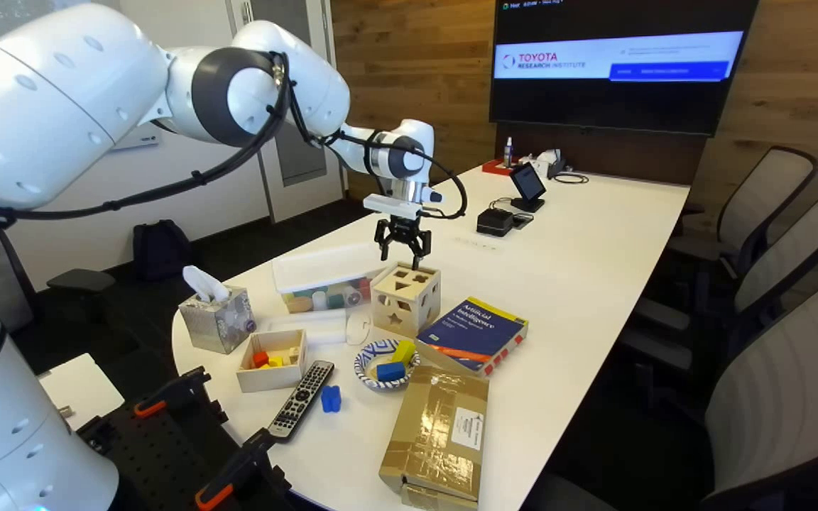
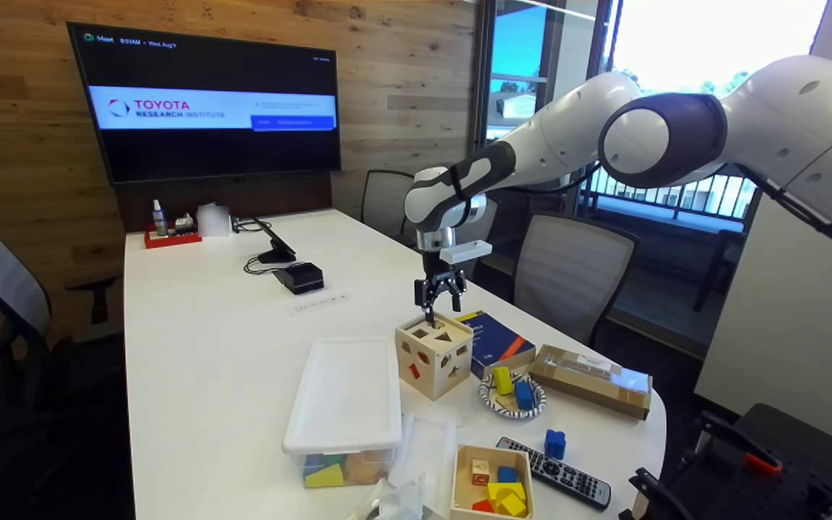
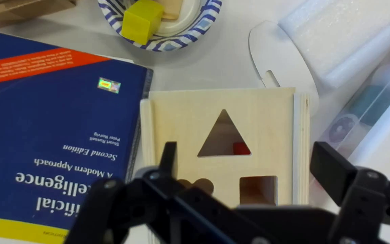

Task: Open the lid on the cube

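Note:
The cube point(image 1: 412, 323) is a light-wood box standing on the table in both exterior views point(image 2: 423, 375). Its lid point(image 3: 223, 98), a square panel with triangle, square and clover-like holes, lies flat on top between raised side rims. Something red inside shows through the triangle. My gripper point(image 1: 400, 259) points down over the cube, open and empty, also in an exterior view point(image 2: 443, 311). In the wrist view the gripper point(image 3: 249, 166) has its left finger over the lid near the clover hole and its right finger outside the right rim. I cannot tell whether the left fingertip touches the lid.
A blue book point(image 3: 63, 135) lies close beside the cube. A patterned bowl point(image 3: 195, 30) with blocks stands nearby. A lidded plastic container point(image 2: 347, 390) is on the opposite side from the book. A golden cardboard box point(image 1: 437, 426), remote point(image 1: 301, 401), open wooden box point(image 1: 267, 380) and tissue box point(image 1: 214, 326) lie around.

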You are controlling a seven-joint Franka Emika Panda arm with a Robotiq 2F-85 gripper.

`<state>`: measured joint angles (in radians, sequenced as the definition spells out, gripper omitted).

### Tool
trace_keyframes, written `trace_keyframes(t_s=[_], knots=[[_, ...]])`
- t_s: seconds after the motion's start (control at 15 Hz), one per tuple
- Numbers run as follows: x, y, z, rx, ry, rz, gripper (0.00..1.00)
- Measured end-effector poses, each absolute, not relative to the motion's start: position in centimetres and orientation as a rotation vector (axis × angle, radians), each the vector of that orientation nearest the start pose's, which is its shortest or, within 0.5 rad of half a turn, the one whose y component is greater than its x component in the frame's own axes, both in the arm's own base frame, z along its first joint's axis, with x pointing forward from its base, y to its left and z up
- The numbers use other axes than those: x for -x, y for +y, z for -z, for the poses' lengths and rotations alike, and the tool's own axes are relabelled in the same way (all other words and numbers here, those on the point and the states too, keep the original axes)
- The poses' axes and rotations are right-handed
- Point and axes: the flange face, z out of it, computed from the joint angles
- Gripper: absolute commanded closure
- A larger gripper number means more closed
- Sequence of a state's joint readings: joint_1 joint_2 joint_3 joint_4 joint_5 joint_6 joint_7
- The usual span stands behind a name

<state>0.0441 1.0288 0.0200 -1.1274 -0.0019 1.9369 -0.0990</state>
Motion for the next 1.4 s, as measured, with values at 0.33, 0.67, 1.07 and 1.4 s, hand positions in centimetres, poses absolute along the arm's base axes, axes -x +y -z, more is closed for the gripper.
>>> trace_keyframes(t_s=[0.33, 0.67, 1.07, 1.4], knots=[[-74.8, 5.1, -13.4, 3.093, -0.257, -0.334, 0.0], [-75.2, 5.0, -11.2, 3.093, -0.252, -0.329, 0.0], [-75.7, 4.6, -10.2, 3.095, -0.243, -0.316, 0.0], [-75.3, 4.5, -10.1, 3.086, -0.242, -0.387, 0.0]])
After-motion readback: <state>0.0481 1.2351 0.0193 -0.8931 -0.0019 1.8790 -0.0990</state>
